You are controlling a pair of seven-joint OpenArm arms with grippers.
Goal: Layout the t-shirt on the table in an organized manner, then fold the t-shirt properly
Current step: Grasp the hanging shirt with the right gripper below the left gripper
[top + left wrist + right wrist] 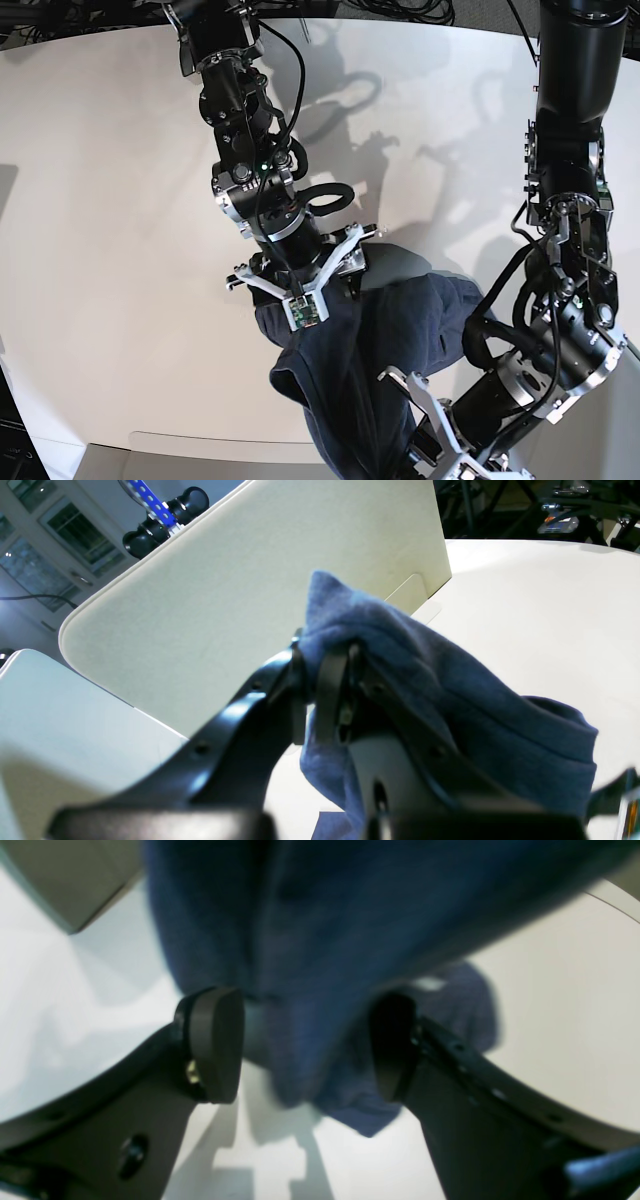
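The dark blue-grey t-shirt [365, 365] hangs bunched above the table [100, 200], held up by the left gripper alone. In the left wrist view my left gripper [327, 680] is shut on a fold of the t-shirt [450, 695], which drapes over its right finger. My right gripper [305, 1045] stands open in the right wrist view, and the t-shirt [310, 940] hangs down loosely between its dark pads [217, 1042]. The lower end of the cloth reaches toward the table [550, 1015]. No lettering shows.
A tall pale upright panel [250, 580] stands just behind the left gripper, with a second one [50, 720] at its left. Another panel corner [65, 880] shows above the right gripper. The table's curved front edge [200, 440] lies below the shirt. Cables hang at the back.
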